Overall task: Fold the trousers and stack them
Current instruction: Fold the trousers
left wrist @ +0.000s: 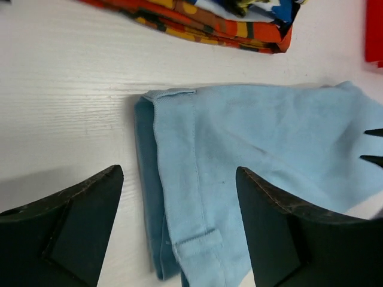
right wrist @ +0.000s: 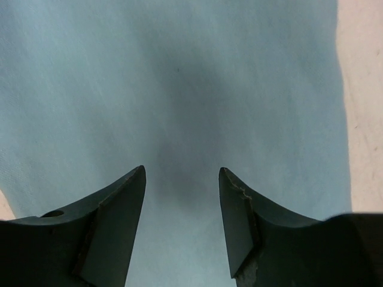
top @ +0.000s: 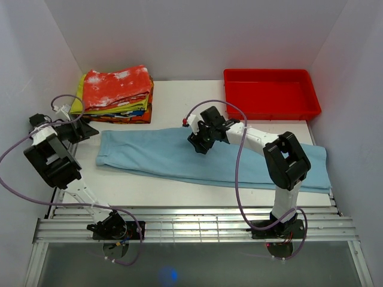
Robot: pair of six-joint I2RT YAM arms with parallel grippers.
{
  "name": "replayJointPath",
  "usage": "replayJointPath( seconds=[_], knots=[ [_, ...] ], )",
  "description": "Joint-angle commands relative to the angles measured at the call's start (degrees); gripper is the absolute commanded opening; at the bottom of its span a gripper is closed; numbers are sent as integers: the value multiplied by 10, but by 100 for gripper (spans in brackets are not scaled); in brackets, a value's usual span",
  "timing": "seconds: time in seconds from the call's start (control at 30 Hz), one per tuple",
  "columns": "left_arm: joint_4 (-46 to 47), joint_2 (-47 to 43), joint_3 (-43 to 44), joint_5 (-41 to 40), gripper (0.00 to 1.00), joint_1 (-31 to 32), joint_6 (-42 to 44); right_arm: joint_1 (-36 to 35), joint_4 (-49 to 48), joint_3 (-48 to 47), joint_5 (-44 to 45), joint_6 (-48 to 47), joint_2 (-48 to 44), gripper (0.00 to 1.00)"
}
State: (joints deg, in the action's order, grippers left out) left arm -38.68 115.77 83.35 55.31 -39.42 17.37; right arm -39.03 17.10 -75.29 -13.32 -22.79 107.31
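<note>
The light blue trousers (top: 179,158) lie flat across the table from left to right, folded lengthwise. Their left end (left wrist: 197,179), with a stitched hem and a small loop, fills the left wrist view. My left gripper (top: 81,130) hovers at that end, its jaws open wide (left wrist: 178,173), one fingertip over bare table and the other over the cloth, holding nothing. My right gripper (top: 199,142) is over the middle of the trousers, near their far edge. Its jaws (right wrist: 182,170) stand open just above smooth blue fabric (right wrist: 179,78), gripping nothing.
A stack of folded clothes (top: 116,92), red-and-white on top, sits at the back left, just beyond the trousers' end (left wrist: 197,21). A red tray (top: 272,112) stands at the back right. A metal rail (top: 191,227) runs along the near edge. White walls close in on three sides.
</note>
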Motion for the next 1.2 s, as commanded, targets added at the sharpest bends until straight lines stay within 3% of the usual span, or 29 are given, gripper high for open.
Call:
replayJointPath(
  seconds=[0.0,0.17,0.3,0.43,0.63,0.77,0.83,0.87,0.93,1.17],
  knots=[
    [-38,-122,20,-28,87,10,113,15,43,9,-3,-7,10,57],
    [-130,-148,-44,-20,70,69,200,25,49,-5,-10,-6,49,50],
    [-113,-133,-133,-82,47,94,226,25,75,-19,-22,-13,83,48],
    [-90,-116,-207,-191,35,89,256,24,110,-9,-70,-15,91,47],
    [-82,-121,-253,-265,24,36,314,3,115,57,-124,12,56,41],
    [-102,-141,-244,-274,27,6,368,-25,87,113,-156,25,0,37],
    [-130,-161,-223,-244,38,0,396,-24,65,107,-165,41,-31,42],
    [-139,-168,-213,-232,50,0,402,-18,60,96,-166,51,-39,45],
    [-162,-194,-197,-181,59,0,408,-4,42,50,-168,67,-56,50],
    [-153,-259,-174,-85,63,13,368,68,-24,-105,-178,139,-18,64]
  ],
)
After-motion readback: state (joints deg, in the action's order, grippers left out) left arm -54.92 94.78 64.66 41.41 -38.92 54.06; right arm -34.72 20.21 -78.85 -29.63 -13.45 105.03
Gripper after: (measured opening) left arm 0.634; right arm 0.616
